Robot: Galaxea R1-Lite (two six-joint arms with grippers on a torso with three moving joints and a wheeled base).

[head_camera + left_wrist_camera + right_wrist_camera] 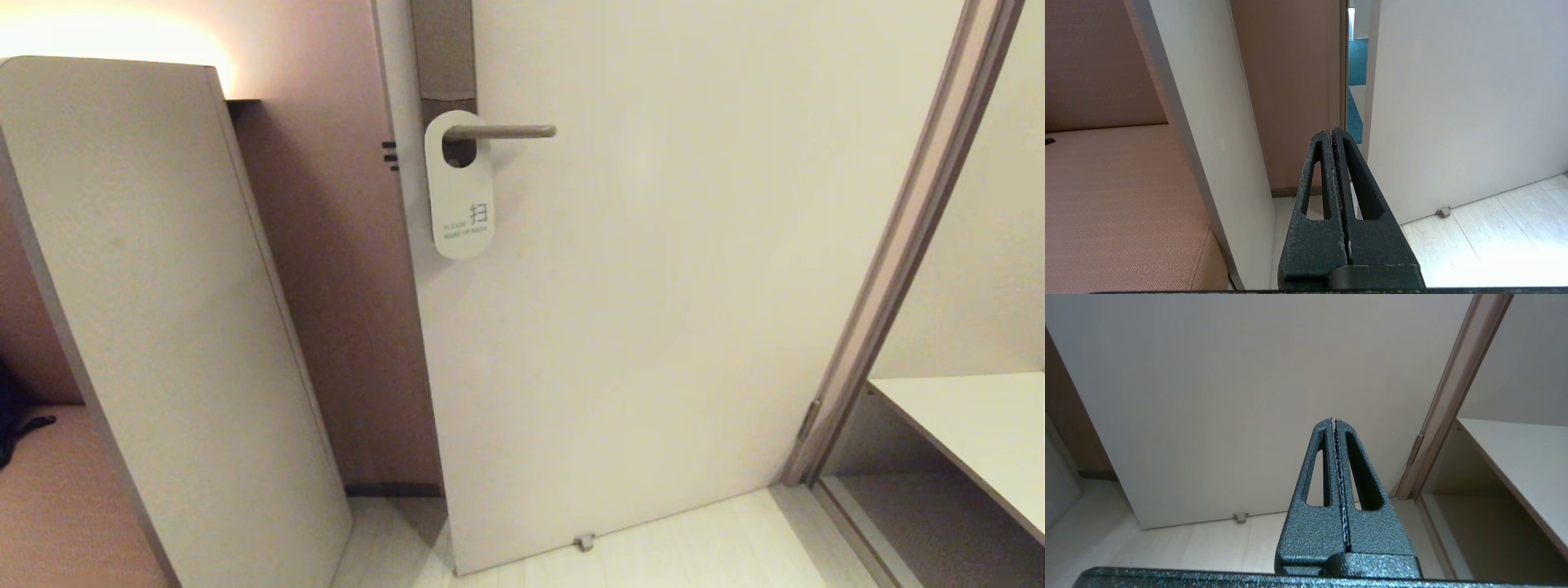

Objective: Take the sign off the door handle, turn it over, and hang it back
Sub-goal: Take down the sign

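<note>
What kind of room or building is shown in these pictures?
Probably a hotel room entrance. A sign reading "please make up room" hangs on the door handle of a pale door, and an upholstered bench stands beside a partition panel.

Door handle [500, 131] w/ sign [461, 204] hung on it, pale floor [694, 547] below

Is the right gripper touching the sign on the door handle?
Apart. The head view shows the sign hanging alone on the door handle, with no gripper near it.
</note>
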